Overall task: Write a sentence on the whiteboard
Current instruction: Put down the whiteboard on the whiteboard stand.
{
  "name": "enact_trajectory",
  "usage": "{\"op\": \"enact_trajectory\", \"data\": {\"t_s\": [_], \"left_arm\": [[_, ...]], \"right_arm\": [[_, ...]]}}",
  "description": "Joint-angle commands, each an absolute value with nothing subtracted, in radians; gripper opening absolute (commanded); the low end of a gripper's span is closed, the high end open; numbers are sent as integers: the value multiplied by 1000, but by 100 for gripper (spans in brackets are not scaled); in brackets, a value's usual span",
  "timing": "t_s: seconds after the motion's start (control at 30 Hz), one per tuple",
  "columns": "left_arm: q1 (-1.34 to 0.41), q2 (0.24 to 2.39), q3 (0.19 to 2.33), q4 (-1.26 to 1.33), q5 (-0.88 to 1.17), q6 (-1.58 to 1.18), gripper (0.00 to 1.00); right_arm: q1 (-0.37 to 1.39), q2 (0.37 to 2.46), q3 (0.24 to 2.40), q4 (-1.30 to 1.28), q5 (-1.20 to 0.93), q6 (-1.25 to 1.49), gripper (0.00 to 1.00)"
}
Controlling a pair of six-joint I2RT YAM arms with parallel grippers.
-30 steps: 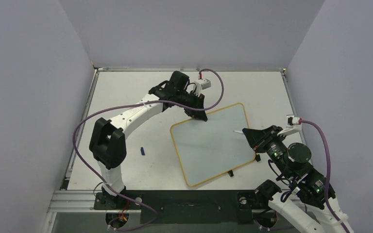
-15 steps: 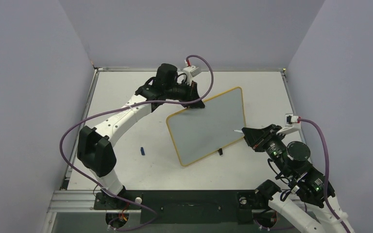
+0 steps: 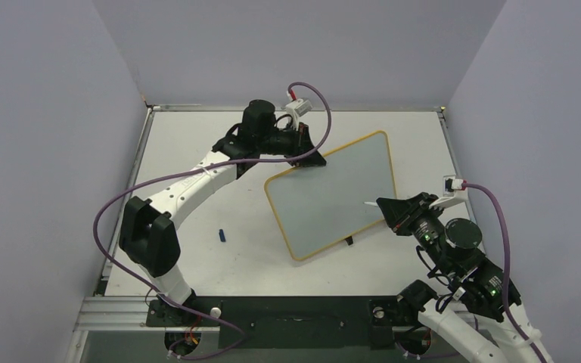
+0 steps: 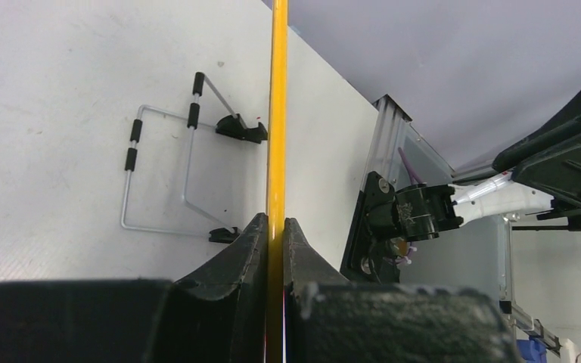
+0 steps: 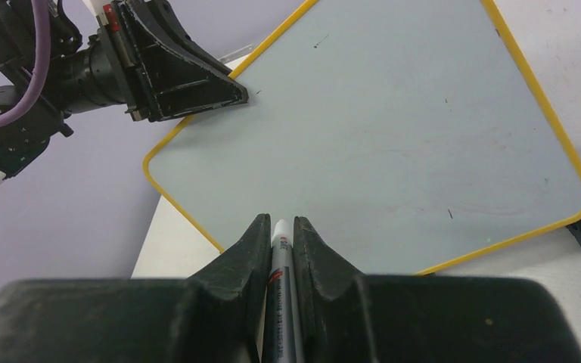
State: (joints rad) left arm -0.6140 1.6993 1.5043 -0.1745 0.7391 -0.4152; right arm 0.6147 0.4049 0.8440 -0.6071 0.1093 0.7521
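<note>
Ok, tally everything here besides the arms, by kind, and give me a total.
whiteboard: 1
marker: 1
small blue piece: 1
total: 3

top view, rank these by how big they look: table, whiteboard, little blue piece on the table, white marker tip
1. table
2. whiteboard
3. blue piece and marker tip: both tiny slivers, too alike to rank
</note>
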Motion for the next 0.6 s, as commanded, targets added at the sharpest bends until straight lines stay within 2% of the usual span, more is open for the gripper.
{"op": "enact_trajectory", "data": {"t_s": [0.0,0.57], "left_arm": [[-638,1647,1601,-15,826,-496,0],[-715,1829,1884,-162,723,-409,0]], "right_arm": [[612,408,886,-580,129,740,0],[613,371,892,-614,145,733,0]]}}
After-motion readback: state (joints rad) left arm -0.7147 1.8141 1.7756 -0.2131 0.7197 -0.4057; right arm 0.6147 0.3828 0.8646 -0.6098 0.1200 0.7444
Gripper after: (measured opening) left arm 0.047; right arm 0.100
